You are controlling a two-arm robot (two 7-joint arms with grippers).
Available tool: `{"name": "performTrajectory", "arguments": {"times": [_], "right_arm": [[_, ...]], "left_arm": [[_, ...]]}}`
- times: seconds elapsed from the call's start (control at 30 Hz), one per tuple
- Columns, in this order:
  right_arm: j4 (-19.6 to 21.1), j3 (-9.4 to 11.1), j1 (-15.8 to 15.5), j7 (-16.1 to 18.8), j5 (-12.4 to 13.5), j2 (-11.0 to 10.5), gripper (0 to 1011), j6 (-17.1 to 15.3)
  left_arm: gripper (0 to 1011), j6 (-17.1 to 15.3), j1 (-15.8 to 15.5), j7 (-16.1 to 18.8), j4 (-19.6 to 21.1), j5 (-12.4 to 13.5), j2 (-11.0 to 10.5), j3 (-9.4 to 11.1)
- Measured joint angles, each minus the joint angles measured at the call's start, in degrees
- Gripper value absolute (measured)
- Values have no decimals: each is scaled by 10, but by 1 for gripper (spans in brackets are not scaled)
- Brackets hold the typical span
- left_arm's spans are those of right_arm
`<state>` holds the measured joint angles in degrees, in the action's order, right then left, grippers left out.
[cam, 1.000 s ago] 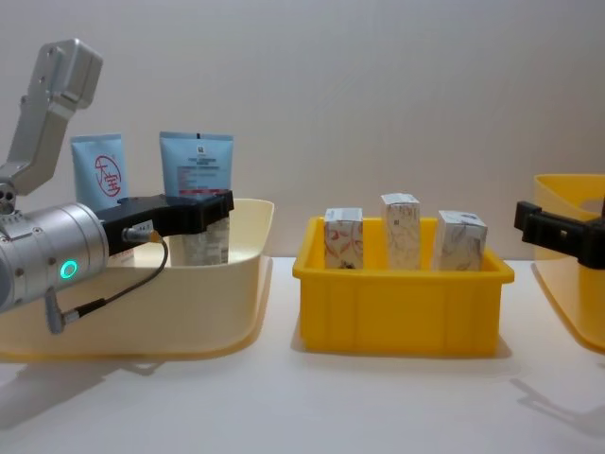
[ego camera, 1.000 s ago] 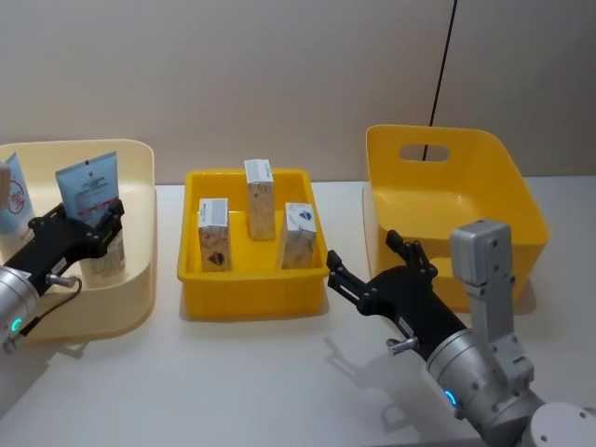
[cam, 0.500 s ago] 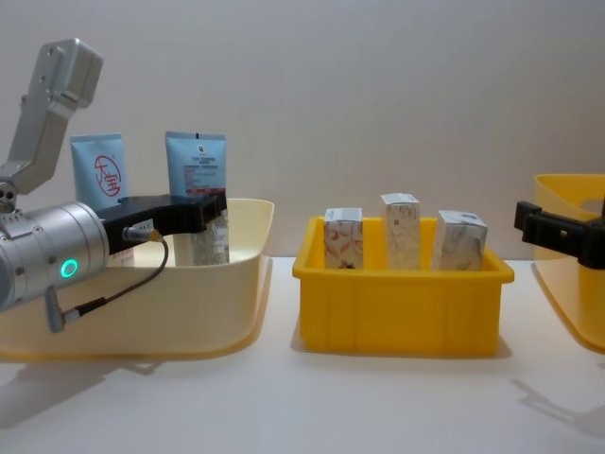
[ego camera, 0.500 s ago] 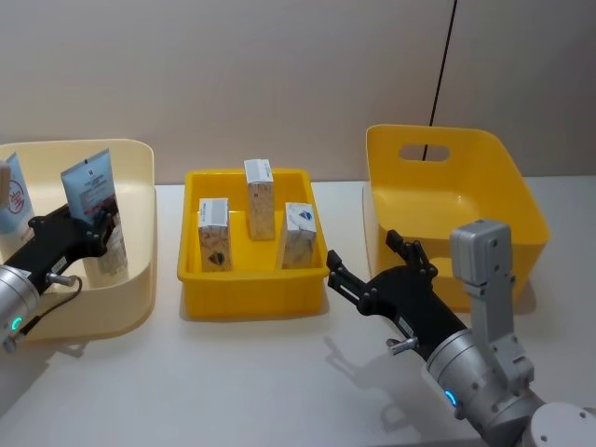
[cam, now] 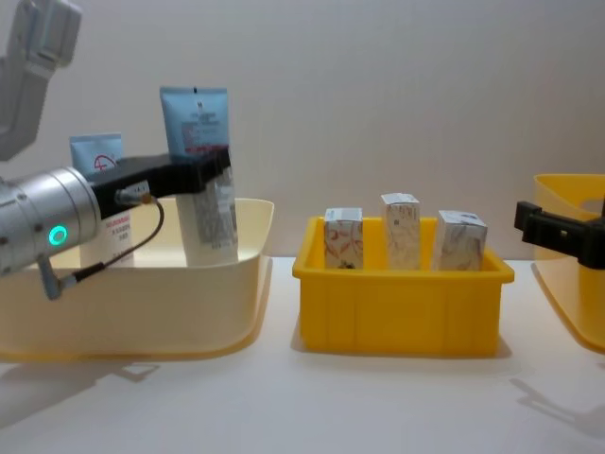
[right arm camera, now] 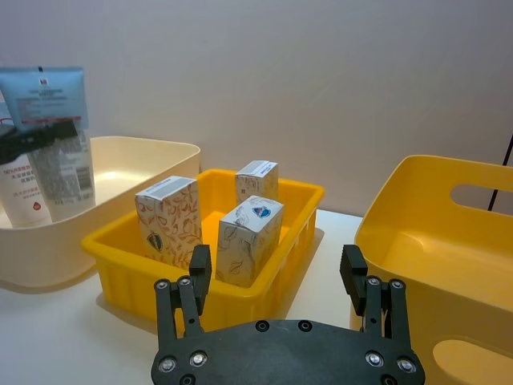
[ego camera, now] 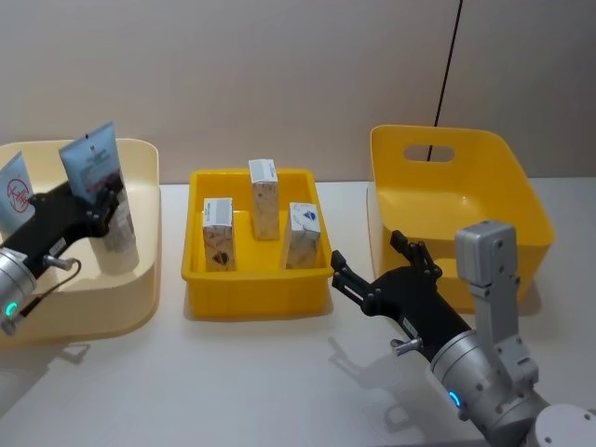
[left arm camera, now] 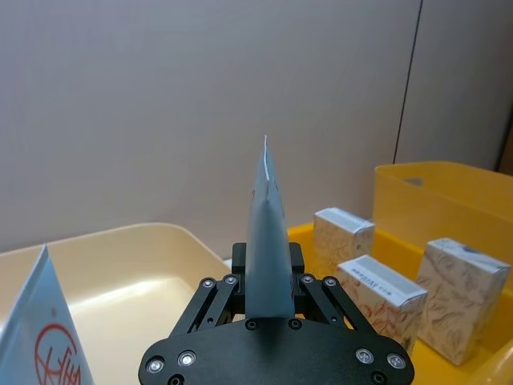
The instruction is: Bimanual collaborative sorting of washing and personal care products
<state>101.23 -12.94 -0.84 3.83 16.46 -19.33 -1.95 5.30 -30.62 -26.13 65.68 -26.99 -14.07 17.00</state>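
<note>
My left gripper (ego camera: 93, 207) is shut on a pale-blue squeeze tube (ego camera: 96, 168) and holds it upright with its lower end still inside the cream bin (ego camera: 147, 191). In the chest view the tube (cam: 200, 180) hangs with its base still below the bin's rim. The left wrist view shows the tube (left arm camera: 268, 233) edge-on between the fingers. A second tube with a red circled character (ego camera: 15, 191) stands in the same bin. Three marbled white cartons (ego camera: 217, 233) (ego camera: 264, 197) (ego camera: 303, 233) stand in the yellow tray (ego camera: 256, 300). My right gripper (ego camera: 365, 253) is open, low over the table, right of the tray.
A tall yellow bin with a handle slot (ego camera: 447, 186) stands at the right, behind my right arm. The bins stand in a row on a white table (ego camera: 233, 382), with free surface in front of them. A plain wall is close behind.
My left gripper has risen with the pale-blue tube, lifting it a little, its base still inside the cream bin below the rim. The right arm has not moved.
</note>
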Motion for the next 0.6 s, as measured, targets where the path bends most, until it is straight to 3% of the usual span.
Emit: {"name": "performTrajectory", "arguments": {"times": [0.33, 0.6], "right_arm": [[0, 0, 0, 0, 0, 0, 1001, 0], [0, 0, 0, 0, 0, 0, 1001, 0]], "left_arm": [[260, 8, 3, -38, 33, -26, -12, -7], [260, 10, 4, -88, 54, -55, -22, -4]]}}
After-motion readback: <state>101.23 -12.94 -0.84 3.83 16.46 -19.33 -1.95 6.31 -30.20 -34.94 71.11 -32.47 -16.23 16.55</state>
